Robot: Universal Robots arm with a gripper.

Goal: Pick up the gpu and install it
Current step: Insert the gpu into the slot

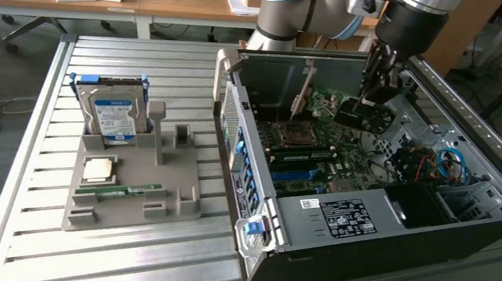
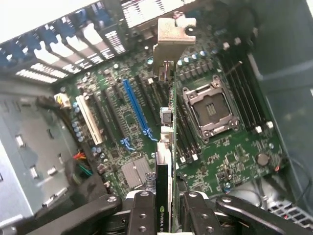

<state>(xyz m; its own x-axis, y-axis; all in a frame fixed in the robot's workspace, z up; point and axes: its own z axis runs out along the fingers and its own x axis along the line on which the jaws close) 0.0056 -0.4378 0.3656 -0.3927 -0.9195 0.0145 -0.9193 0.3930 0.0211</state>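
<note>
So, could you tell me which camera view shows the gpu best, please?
The wrist view: the gpu runs edge-on from the gripper to its silvery bracket, above the motherboard's slots. The exterior view shows the gpu as a small dark block under the gripper, inside the open case.

gpu (image 2: 166, 137) — edge-on, silvery bracket, over motherboard (image 2: 230, 159)
</note>
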